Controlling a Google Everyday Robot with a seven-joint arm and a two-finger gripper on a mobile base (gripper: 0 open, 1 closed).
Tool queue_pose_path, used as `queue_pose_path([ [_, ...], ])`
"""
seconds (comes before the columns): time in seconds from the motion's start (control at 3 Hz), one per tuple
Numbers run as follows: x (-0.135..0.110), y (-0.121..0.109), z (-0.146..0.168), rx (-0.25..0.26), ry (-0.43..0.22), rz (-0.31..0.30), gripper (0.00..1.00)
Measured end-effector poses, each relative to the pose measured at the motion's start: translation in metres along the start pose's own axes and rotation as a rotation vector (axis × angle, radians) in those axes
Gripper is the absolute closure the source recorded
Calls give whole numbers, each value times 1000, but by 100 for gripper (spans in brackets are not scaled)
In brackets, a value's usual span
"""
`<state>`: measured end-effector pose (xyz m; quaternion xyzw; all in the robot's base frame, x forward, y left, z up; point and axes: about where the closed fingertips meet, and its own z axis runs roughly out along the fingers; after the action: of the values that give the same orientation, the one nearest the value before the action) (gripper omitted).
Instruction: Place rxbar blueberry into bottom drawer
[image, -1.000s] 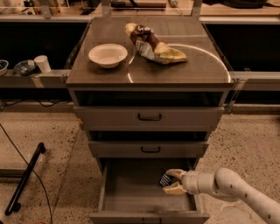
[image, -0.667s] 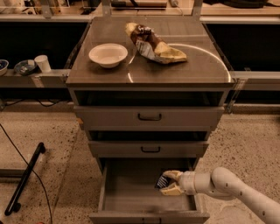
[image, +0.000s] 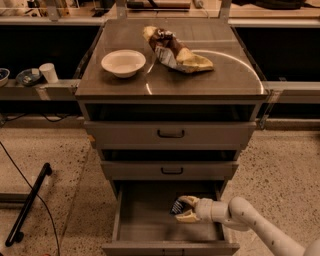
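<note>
reaching in from the lower right, the white arm (image: 250, 220) is holding the gripper (image: 183, 208) inside the open bottom drawer (image: 145, 225), over the right half of its plain grey tray and nearer the back wall than the front. the two pale fingers (image: 188, 200) are pinching the rxbar blueberry (image: 177, 206), one above it and one below in the camera view, so the jaws are clamped on the bar. the bar is sitting right at the fingertips, within the drawer's walls; whether it is touching the tray floor i cannot tell. only a short dark-blue part with pale lines is showing. it is sticking out leftward from the fingertips, towards the drawer's middle and away from the wrist. its long axis seems to be running roughly in line with the fingers, left to right across the drawer, though too little of it is showing to be sure.

above, the middle drawer (image: 210, 171) and the top drawer (image: 125, 135) are showing grey fronts with black handles. on the cabinet top (image: 230, 75) a white bowl (image: 123, 62) is sitting at the left, and a crumpled brown, white and yellow snack bag (image: 176, 50) is lying slantwise just beside it on the right.
</note>
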<state>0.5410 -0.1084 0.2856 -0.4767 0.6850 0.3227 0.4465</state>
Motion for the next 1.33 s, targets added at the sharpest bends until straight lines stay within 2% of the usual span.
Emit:
queue_pose_path([
  [0.33,39,-23,26,9,18,-82,100],
  [0.67,70,-36,42,11,97,-132,100],
  [1.0,75,-39,51,36,147,-121,82],
  [1.33,76,-39,55,45,159,-115,51],
])
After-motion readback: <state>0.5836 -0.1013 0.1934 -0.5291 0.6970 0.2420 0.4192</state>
